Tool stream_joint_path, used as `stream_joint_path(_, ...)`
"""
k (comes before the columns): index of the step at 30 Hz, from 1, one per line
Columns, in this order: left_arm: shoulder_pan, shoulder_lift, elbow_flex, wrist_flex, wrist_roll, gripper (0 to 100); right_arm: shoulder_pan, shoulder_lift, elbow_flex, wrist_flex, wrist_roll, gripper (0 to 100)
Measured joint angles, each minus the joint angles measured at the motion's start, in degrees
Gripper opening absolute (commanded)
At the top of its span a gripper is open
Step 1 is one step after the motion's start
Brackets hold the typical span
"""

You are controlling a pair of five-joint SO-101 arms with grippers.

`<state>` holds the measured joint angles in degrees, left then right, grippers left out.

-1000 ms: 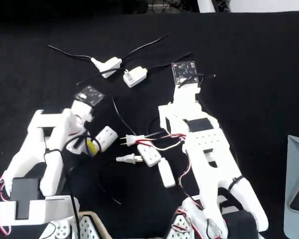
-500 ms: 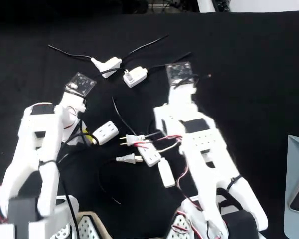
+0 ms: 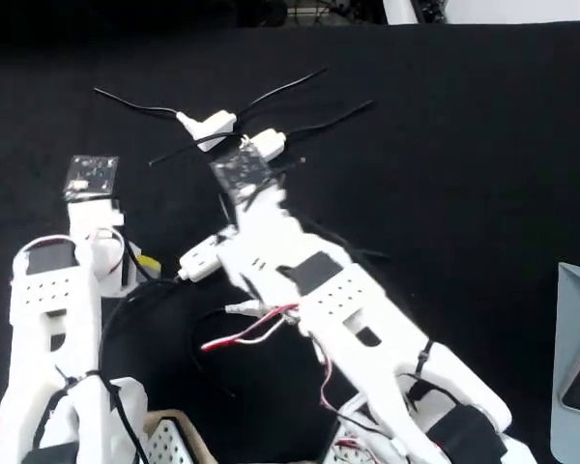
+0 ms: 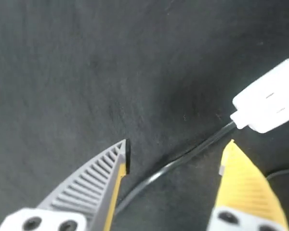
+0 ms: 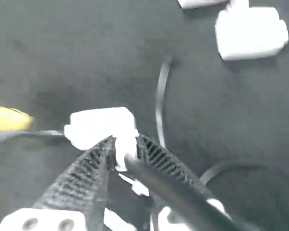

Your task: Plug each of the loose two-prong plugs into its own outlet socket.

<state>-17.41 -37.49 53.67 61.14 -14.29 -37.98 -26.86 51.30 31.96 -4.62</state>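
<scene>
A white outlet socket (image 3: 201,259) lies left of the table's middle on the black cloth. In the right wrist view, my right gripper (image 5: 125,147) is shut on a white two-prong plug (image 5: 125,153), which is pressed against that outlet socket (image 5: 98,126). My right arm (image 3: 319,280) reaches diagonally across the table. My left gripper (image 4: 178,144) stands open just left of the outlet socket (image 4: 272,103), with the socket's black cable (image 4: 173,163) running between its fingers. Its yellow finger (image 3: 147,261) lies beside the socket. Another white plug (image 3: 240,309) peeks out under the right arm.
Two more white outlet pieces (image 3: 213,123) (image 3: 263,145) with black cords lie at the back of the table. One white outlet (image 5: 250,32) appears beyond the right gripper. A grey bin (image 3: 575,358) stands at the right edge. Red and white wires (image 3: 246,333) hang from the right arm.
My right arm has swung left across the table, bringing its gripper to the outlet socket. My left arm has drawn back to the left, away from the socket.
</scene>
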Motion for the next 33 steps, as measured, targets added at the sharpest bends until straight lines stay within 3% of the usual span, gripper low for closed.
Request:
stream_joint_path(7,-1.9,-2.3,6.6,-6.2,7.8,31,-1.6,6.7,-0.1,-5.9,0.0,1.1)
stream_joint_path(21,-3.3,-2.5,10.7,-11.7,8.5,31,-1.6,19.7,-6.9,-8.5,0.0,1.1)
stream_joint_path(33,-3.7,-2.5,10.7,-11.7,8.5,31,-1.5,21.4,-12.6,1.3,-0.1,1.1)
